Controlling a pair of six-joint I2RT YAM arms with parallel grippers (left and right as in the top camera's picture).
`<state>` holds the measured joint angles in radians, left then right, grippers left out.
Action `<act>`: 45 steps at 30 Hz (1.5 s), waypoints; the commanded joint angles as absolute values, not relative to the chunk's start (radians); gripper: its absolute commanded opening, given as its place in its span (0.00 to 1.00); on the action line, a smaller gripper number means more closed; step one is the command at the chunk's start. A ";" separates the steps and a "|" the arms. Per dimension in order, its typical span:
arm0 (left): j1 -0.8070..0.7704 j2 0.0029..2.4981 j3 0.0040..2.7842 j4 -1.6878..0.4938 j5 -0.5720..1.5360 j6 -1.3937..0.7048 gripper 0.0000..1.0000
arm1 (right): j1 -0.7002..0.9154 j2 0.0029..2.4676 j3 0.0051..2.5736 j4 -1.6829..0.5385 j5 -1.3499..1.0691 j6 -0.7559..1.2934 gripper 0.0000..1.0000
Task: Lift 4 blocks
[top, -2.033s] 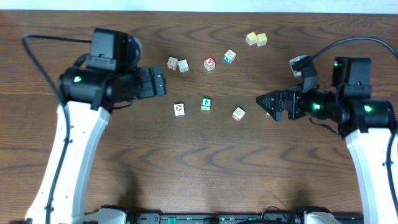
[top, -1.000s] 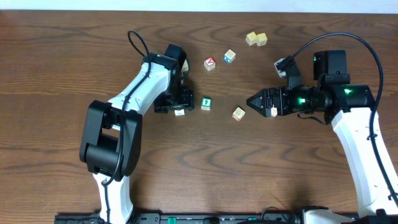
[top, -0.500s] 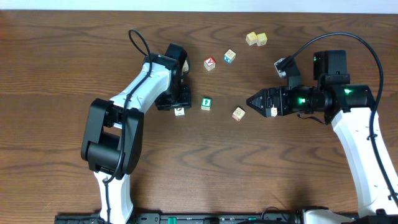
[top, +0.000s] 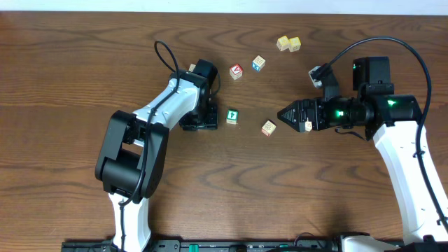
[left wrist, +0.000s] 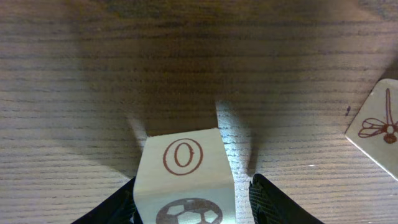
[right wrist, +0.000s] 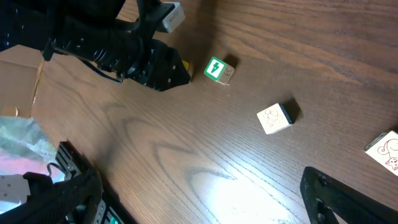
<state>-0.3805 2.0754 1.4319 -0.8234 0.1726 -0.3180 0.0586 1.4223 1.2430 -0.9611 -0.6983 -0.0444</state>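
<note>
Your cream wooden cube with the red O (left wrist: pixel 182 168) is sitting on the brown wooden desk (top: pixel 70 70), just left of the cream cube with the green letter (top: pixel 232 116). Your left claw (top: pixel 199 120) is half open around it. Your right claw (top: pixel 281 113) is hovering wide open to the right of the cream cube with the green letter.

On the table (top: pixel 70 84), one block (left wrist: pixel 185 180) is flanked by the fingers of the left gripper (top: pixel 201 123). A second block (top: pixel 232 116) is set just to its right and a third block (top: pixel 269 127) farther right, near the right gripper (top: pixel 282 114). Behind them, a cube (top: pixel 236 71) and, to its right, another cube (top: pixel 259 63) are placed apart, with a touching pair (top: pixel 288 44) farther back.
</note>
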 commanded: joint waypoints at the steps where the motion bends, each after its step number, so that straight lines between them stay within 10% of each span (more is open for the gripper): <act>1: -0.379 2.092 1.426 -0.819 0.124 -0.325 0.52 | 0.065 1.426 1.260 -0.962 -0.700 -0.038 0.99; 11: -0.378 2.092 1.426 -0.784 0.042 -0.324 0.37 | 0.065 1.426 1.260 -0.962 -0.700 -0.038 0.99; 23: -0.379 2.092 1.426 -0.732 0.041 -0.329 0.54 | 0.065 1.426 1.260 -0.962 -0.700 -0.038 0.99; 29: -0.379 2.092 1.426 -0.758 0.041 -0.373 0.32 | 0.065 1.426 1.260 -0.961 -0.699 -0.038 0.99; 45: -0.379 2.092 1.426 -0.878 0.299 -0.263 0.27 | 0.065 1.426 1.260 -0.970 -0.697 -0.039 0.99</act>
<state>-0.3798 2.0754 1.4319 -0.8539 0.1993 -0.3164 0.0586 1.4223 1.2430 -0.9684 -0.6949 -0.0444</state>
